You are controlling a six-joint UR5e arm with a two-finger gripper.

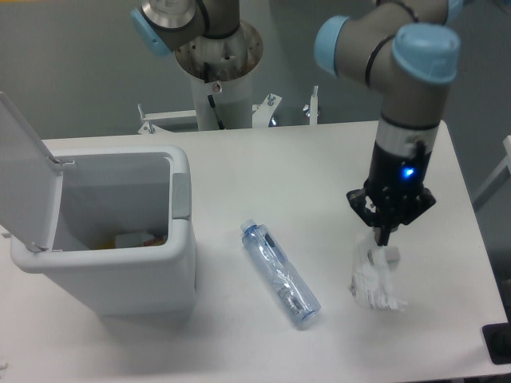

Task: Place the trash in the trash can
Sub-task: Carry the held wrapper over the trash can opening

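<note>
Two trash items: one wrapper [374, 278], one bottle [280, 274]. Wrapper hanging directly below gripper [384, 238], top edge pinched between closed fingers, lower edge over table [263, 167]; contact or height above it unclear. Bottle lying flat mid-table, cap toward bin, well apart from gripper. One trash can [120, 231] at left, lid open, a few items dimly visible inside. Fingertips mostly visible above wrapper.

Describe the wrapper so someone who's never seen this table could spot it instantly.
Start at the big white trash can with its lid up on the table's left, then look across to the right side, past the blue-capped bottle lying in the middle. The wrapper hangs directly under the gripper, pinched at its top. Unlike the tubular bottle, it is a flat, crinkled clear sheet with white print.
</note>
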